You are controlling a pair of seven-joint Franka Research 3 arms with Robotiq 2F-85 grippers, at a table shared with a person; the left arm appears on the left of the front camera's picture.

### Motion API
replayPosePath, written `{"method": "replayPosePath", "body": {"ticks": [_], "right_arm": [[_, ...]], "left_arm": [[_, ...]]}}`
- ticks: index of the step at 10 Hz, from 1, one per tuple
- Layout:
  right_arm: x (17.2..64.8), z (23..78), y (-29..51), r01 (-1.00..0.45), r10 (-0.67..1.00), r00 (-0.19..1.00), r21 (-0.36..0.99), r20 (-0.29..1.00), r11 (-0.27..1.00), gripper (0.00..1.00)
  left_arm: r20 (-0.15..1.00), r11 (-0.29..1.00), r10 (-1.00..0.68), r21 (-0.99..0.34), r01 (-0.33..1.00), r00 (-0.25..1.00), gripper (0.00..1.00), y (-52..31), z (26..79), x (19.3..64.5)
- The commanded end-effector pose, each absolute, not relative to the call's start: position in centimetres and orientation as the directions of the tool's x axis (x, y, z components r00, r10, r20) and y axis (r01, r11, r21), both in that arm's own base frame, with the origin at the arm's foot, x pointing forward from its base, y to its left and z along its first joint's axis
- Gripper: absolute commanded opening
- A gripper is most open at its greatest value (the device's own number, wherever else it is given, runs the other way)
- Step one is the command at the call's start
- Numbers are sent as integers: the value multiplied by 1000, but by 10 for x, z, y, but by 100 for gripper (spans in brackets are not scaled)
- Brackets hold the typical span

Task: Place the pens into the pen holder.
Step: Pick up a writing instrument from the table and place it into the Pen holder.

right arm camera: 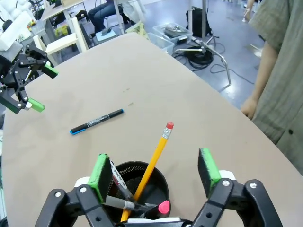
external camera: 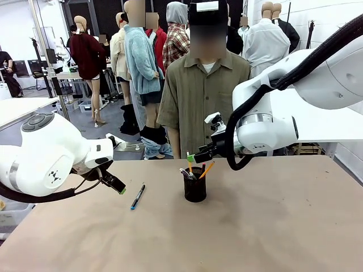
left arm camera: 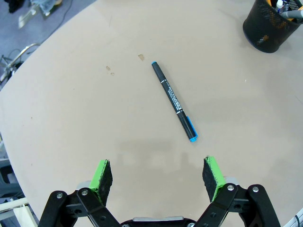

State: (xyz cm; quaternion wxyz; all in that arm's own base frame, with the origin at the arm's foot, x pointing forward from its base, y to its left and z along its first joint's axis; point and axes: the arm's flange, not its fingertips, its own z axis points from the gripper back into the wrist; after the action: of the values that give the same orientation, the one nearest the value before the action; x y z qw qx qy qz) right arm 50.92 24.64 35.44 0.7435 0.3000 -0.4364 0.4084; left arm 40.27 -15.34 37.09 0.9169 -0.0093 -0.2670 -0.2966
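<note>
— Left gripper (left arm camera: pixel 158 172)?
— Spread wide, empty, hovering near the blue-capped black pen (left arm camera: pixel 173 100) lying flat on the table (external camera: pixel 272 226).
— Beyond?
— Mesh pen holder (external camera: pixel 195 187) holds a yellow pencil (right arm camera: pixel 159 147) and others. Right gripper (right arm camera: pixel 154 163) gapes above it, gripping nothing.

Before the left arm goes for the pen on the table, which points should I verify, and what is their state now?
1. Left tool open: ok.
2. Black pen lies flat, nothing touching it: ok.
3. Left tool over the pen: not ok, the pen lies ahead of it.
4. Pen holder upright: ok.
5. Right tool open, holding nothing: ok.
6. Person's hand away from the pen: ok.
</note>
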Motion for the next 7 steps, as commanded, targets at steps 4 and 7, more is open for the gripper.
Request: {"method": "replayPosePath", "body": {"ticks": [4,7], "right_arm": [[505,377,210,-866,325,271,82,906,493,100],[499,393,140,-844,325,264,55,908,534,100]], "left_arm": [[497,827,-534,138,546,684,100,-151,371,403],[497,827,-534,138,546,684,100,-151,371,403]]}}
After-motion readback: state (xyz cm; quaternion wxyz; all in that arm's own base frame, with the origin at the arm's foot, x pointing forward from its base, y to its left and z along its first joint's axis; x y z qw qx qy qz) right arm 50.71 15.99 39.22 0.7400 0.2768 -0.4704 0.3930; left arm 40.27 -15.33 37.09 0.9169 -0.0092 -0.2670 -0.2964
